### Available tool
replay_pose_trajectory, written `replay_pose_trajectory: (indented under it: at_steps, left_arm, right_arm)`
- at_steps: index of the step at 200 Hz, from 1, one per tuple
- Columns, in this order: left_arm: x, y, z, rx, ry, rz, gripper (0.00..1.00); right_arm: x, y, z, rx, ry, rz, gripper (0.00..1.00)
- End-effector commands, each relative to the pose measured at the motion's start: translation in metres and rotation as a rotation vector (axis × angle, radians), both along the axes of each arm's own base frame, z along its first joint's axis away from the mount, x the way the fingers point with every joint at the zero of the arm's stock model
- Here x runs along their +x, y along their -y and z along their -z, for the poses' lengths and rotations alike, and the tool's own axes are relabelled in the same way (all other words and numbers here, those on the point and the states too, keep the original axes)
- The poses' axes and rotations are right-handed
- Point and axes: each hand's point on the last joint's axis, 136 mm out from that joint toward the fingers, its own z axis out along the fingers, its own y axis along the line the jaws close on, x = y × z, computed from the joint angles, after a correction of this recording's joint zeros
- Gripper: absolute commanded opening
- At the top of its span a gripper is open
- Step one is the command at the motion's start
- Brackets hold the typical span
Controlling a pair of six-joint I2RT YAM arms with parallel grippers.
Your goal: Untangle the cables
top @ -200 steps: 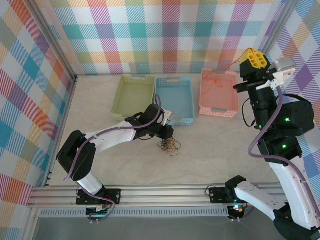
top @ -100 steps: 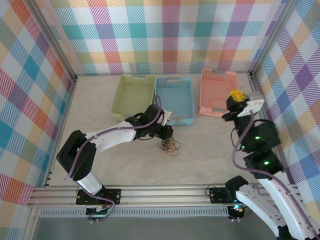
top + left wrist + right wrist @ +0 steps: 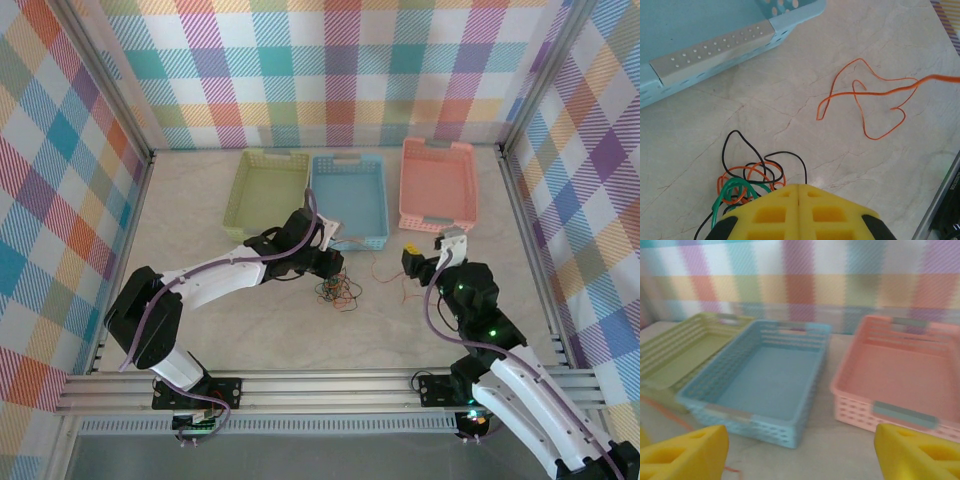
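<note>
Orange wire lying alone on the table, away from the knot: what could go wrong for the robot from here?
The orange wire trails off toward the right gripper, whose jaws are open. A moving arm might snag it and drag it back. The tangle of black, orange and green wires sits right at the shut left gripper. Pulling one strand may tighten the loops or haul the whole bunch along.
</note>
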Motion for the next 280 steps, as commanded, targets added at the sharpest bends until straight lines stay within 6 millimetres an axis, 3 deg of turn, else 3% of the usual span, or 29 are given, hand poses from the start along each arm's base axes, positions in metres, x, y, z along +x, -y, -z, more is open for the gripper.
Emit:
replay_pose_trajectory:
  at_steps: [1,25,55,74,92,140,174,189,198,204,280]
  left_arm:
    - [-0.005,0.005,-0.013,-0.033,0.032,0.019,0.05]
    - [-0.005,0.004,-0.014,-0.034,0.038,0.016,0.05]
    - [-0.006,0.004,-0.015,-0.041,0.039,0.021,0.05]
    - [-0.007,0.005,-0.016,-0.044,0.038,0.027,0.06]
    - [-0.007,0.004,-0.016,-0.041,0.039,0.028,0.06]
    - [-0.008,0.004,-0.016,-0.039,0.038,0.031,0.06]
    - [-0.007,0.003,-0.015,-0.034,0.039,0.027,0.06]
    - [-0.008,0.003,-0.013,-0.029,0.038,0.027,0.07]
    - [-0.007,0.003,-0.013,-0.028,0.037,0.027,0.07]
    - [-0.007,0.003,-0.012,-0.028,0.034,0.027,0.07]
    - [-0.008,0.005,-0.008,-0.023,0.014,0.035,0.09]
  right_arm:
    - [-0.018,-0.053,-0.015,0.017,0.048,-0.329,0.75]
    - [-0.028,-0.083,-0.006,0.012,0.025,-0.523,0.73]
    - [-0.023,-0.099,0.014,-0.043,-0.039,-0.611,0.71]
    - [-0.011,-0.103,0.027,-0.099,-0.051,-0.611,0.72]
    - [0.007,-0.101,0.029,-0.127,-0.029,-0.553,0.74]
    - [0.042,-0.123,0.031,-0.184,0.002,-0.581,0.71]
    - [0.056,-0.135,0.04,-0.168,-0.008,-0.592,0.48]
    - [0.057,-0.132,0.037,-0.144,0.02,-0.562,0.3]
    - [0.056,-0.13,0.033,-0.134,0.041,-0.554,0.08]
    - [0.054,-0.13,0.03,-0.123,0.05,-0.553,0.02]
    - [0.037,-0.108,-0.01,0.031,0.095,-0.46,0.0]
